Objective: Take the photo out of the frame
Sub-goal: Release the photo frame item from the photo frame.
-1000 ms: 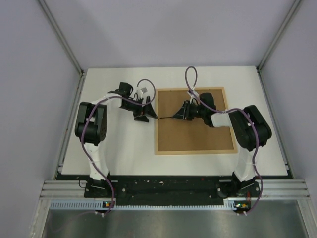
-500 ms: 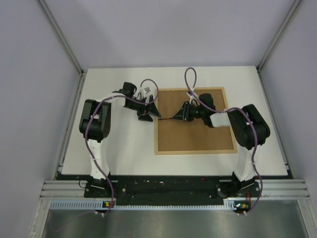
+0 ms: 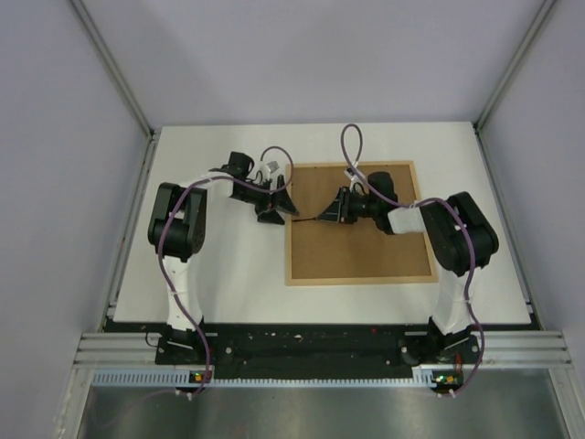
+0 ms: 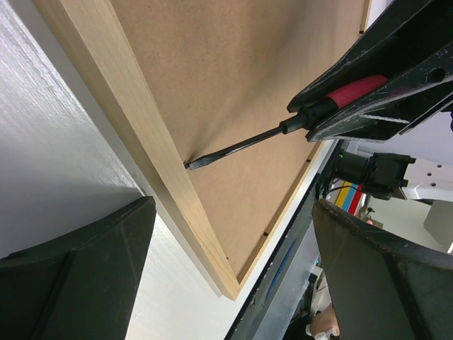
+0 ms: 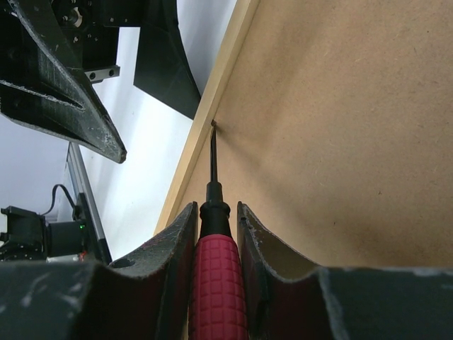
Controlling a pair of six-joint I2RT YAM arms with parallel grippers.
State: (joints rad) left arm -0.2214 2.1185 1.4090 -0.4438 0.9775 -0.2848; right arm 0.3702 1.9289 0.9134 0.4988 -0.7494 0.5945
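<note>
The frame (image 3: 289,240) lies face down, so only its pale wood rim (image 4: 141,134) and the brown backing board (image 3: 361,247) show. The photo is hidden. My right gripper (image 3: 334,208) is shut on a red-handled screwdriver (image 5: 216,283). The screwdriver's tip (image 5: 213,124) touches the seam between the backing board (image 5: 340,127) and the left rim (image 5: 212,106). My left gripper (image 3: 279,208) is open and empty, and it hangs over the frame's left rim, close to the screwdriver shaft (image 4: 241,147).
The frame lies on a white tabletop (image 3: 219,274) with grey walls on three sides. A black rail (image 3: 302,343) runs along the near edge by the arm bases. The two grippers face each other closely over the frame's left edge.
My left gripper has moved slightly right, up to the frame's left rim. The right gripper and screwdriver have hardly moved.
</note>
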